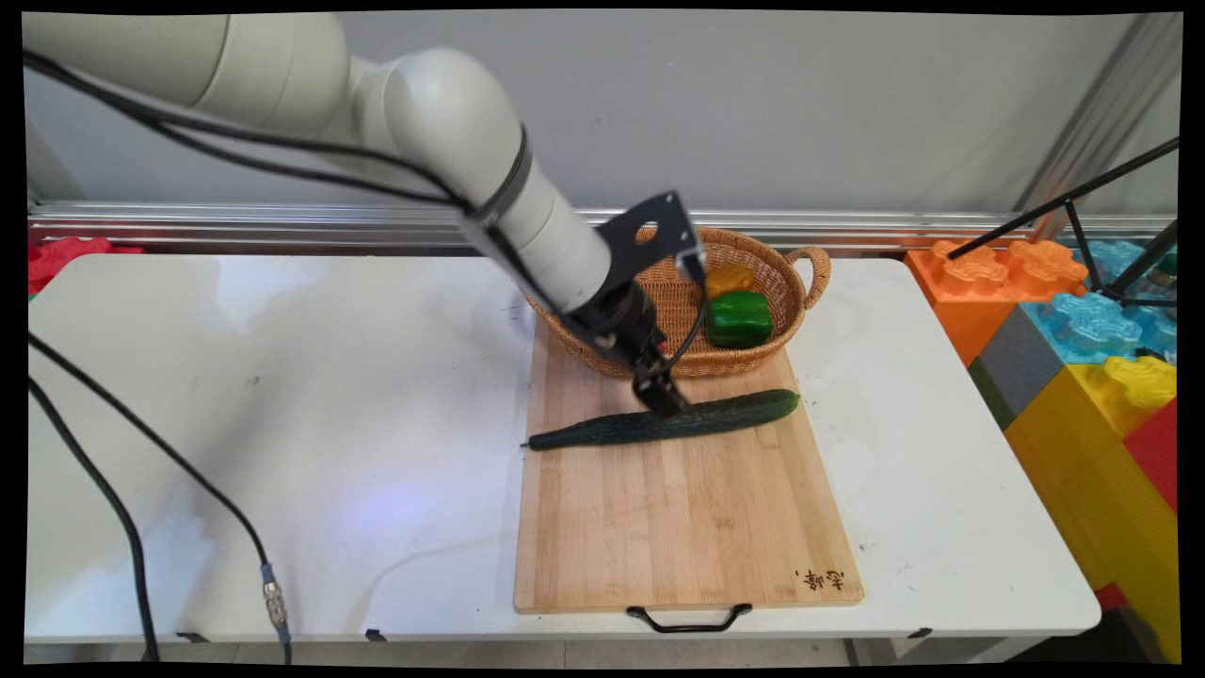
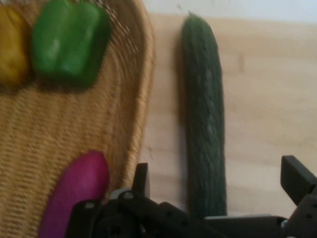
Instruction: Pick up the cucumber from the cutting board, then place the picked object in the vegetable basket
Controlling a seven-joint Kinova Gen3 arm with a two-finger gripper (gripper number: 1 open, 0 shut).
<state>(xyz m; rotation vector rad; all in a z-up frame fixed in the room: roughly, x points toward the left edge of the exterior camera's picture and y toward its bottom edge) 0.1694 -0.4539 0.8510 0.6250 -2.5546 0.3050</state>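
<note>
Here the gripper [image 1: 665, 395] hangs low over the cucumber [image 1: 664, 422], its jaws spread wide to either side and gripping nothing. The cucumber lies across the cutting board [image 1: 678, 527], just beside the wicker basket [image 1: 767, 353]. Burnt-in characters [image 1: 819, 579] mark the board's corner, unreadable.

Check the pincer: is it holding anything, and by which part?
Nothing is held. The pincer is open, its fingers either side of the cucumber, which lies flat on the cutting board beside the basket. No finger is closed on it.
</note>
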